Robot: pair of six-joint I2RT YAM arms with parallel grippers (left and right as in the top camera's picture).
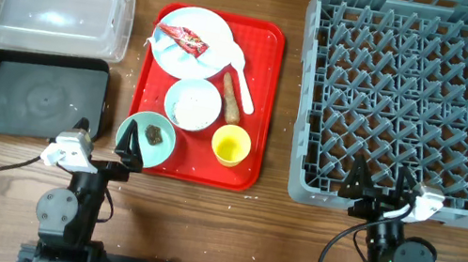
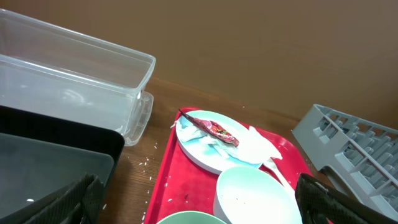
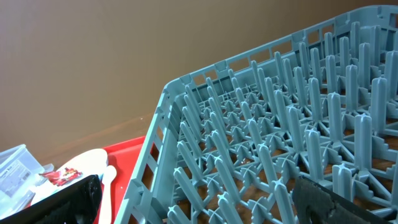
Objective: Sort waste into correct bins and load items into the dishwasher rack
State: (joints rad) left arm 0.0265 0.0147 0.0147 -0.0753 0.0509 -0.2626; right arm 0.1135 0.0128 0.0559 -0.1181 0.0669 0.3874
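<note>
On the red serving tray [image 1: 262,107], a pale blue plate [image 1: 217,33] holds a red wrapper [image 1: 183,39] and a white napkin [image 2: 258,146]. A white spoon [image 1: 241,80] and a brown carrot stick [image 1: 232,96] lie beside it. A pale bowl [image 1: 193,103] holds rice. A mint green bowl [image 1: 146,138] holds a brown lump [image 1: 153,135]. A yellow cup [image 1: 231,145] stands at the tray's front right. My left gripper [image 1: 106,138] is open and empty, just left of the mint bowl. My right gripper [image 1: 382,186] is open and empty at the front edge of the grey rack [image 1: 420,100].
The clear tub [image 1: 46,0] stands at the back left, with the black tray [image 1: 39,98] in front of it. Loose rice grains [image 2: 146,162] lie on the wood between the black tray and the red tray. The rack fills the right side.
</note>
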